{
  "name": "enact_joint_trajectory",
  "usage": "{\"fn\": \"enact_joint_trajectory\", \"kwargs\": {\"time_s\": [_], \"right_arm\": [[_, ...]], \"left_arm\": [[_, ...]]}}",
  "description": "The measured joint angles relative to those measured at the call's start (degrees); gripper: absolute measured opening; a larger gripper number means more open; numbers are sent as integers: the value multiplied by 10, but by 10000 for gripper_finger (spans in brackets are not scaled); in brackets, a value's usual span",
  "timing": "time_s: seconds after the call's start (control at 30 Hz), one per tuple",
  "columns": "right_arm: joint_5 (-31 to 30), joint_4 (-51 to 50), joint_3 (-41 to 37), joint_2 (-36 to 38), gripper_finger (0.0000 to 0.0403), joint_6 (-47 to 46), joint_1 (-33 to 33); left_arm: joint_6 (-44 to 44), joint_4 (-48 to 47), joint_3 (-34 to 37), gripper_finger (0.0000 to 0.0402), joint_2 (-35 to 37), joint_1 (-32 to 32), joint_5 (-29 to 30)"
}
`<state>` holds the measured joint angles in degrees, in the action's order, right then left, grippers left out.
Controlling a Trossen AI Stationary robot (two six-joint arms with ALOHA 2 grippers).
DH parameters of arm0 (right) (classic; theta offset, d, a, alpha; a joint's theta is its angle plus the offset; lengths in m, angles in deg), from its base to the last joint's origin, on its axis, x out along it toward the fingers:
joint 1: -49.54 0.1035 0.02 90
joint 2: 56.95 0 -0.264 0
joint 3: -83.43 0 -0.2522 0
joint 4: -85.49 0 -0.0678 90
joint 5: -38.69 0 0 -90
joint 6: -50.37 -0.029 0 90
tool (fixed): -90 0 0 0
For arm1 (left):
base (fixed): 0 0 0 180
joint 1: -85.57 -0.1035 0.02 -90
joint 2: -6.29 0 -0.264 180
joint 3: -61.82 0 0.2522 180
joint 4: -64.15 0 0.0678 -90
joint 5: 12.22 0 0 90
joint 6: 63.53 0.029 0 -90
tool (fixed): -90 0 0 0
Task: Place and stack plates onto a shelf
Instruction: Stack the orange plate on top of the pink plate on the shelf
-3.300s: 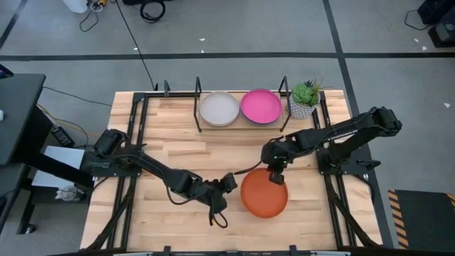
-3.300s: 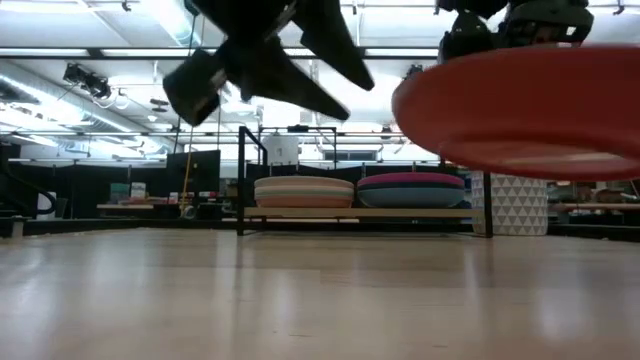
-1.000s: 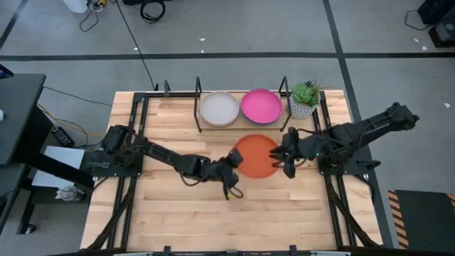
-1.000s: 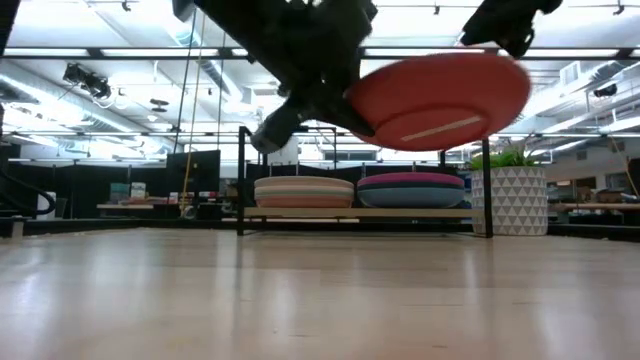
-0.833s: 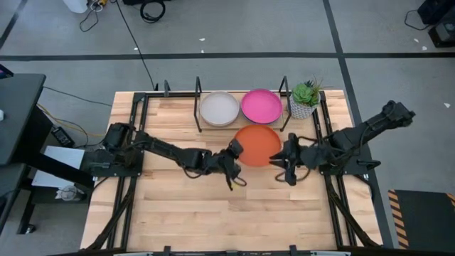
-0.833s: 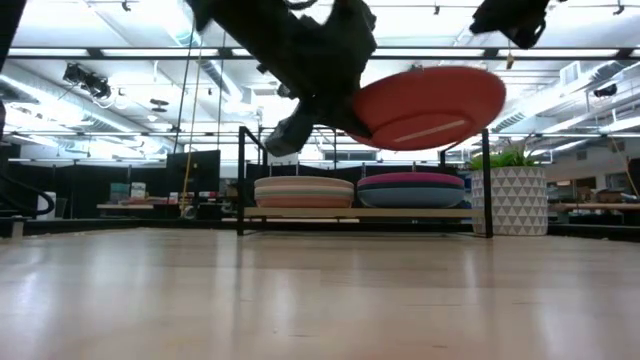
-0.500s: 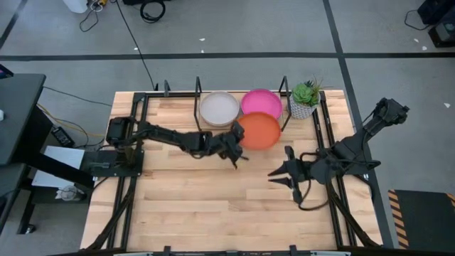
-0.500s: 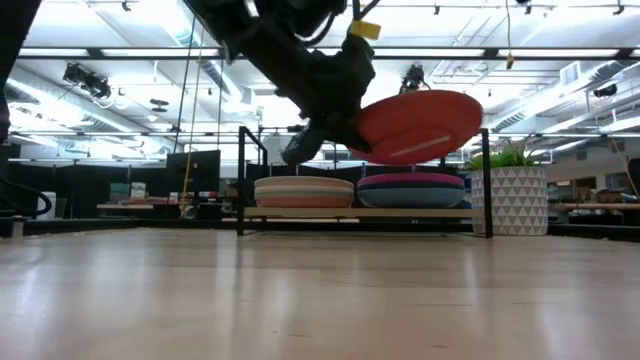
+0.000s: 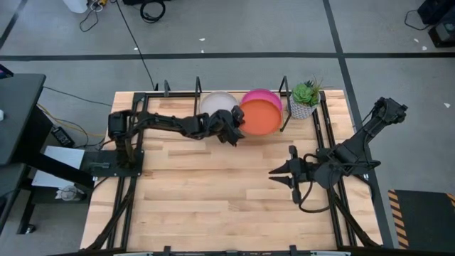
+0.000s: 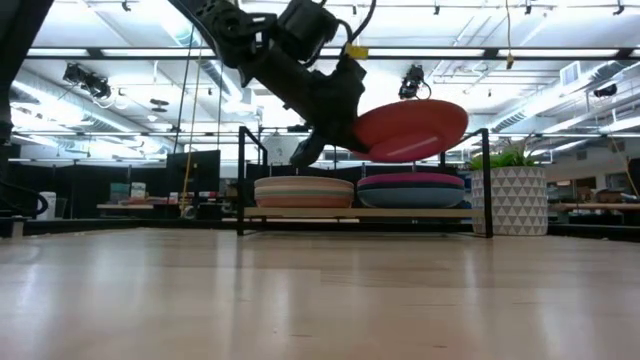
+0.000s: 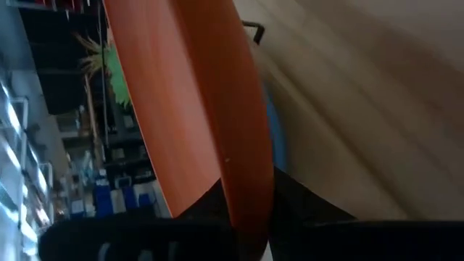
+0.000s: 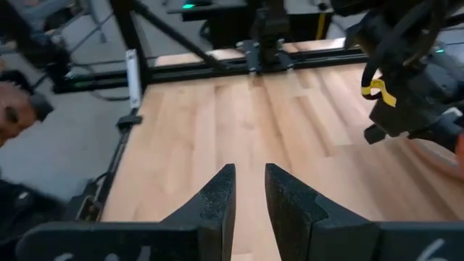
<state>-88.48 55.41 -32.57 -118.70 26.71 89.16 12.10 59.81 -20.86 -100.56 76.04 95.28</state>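
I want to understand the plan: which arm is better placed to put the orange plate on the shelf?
The left. Its gripper already holds the orange plate above the pink plate on the shelf. The right gripper hangs empty over the table, far from the shelf.

Orange plate (image 9: pixel 260 117), plain, no pattern. Magenta plate (image 9: pixel 253 94) showing at edge behind orange one. Cream plate (image 9: pixel 213 103), pale, plain. Low view: left stack (image 10: pixel 303 191) banded cream, light teal, tan; right stack (image 10: pixel 412 189) magenta over blue. Shelf (image 9: pixel 198 108) black thin rod. Bench (image 9: pixel 213 192) light wood, plank stripes. Left hand (image 9: pixel 233 131) black, yellow tag (image 10: pixel 356 52) on wrist. Right hand (image 9: pixel 282 176) black. Plant (image 9: pixel 307 92) green; pot (image 10: pixel 517 201) white with grey triangle pattern. Floor (image 9: pixel 234 64) grey, black lines.
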Motion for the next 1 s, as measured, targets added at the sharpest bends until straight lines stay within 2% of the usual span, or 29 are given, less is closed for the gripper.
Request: {"fn": "enact_joint_trajectory", "kwargs": {"time_s": [0.13, 0.37, 0.67, 0.73, 0.87, 0.93, 1.0], "right_arm": [[-29, -4, 0, 0, 82, -2, 0], [-29, -1, 0, 0, 82, -8, 0], [-29, 0, 0, 0, 82, -12, 0], [-29, 0, 0, 0, 82, -12, 0], [-29, 1, 0, 0, 82, -7, 0], [-34, 2, 0, 0, 82, -7, 0], [-37, 1, 0, 0, 82, -6, 0]], "left_arm": [[59, 4, 0, 45, 0, -21, -54], [61, 1, 0, 45, 0, -77, -146], [56, -4, 0, 46, 0, -111, -193], [56, 11, 0, 46, -9, -113, -186], [43, 40, -20, 46, -42, -104, -95], [35, 7, -50, 46, -57, -94, -66], [16, -36, -87, 46, -70, -85, -65]]}}
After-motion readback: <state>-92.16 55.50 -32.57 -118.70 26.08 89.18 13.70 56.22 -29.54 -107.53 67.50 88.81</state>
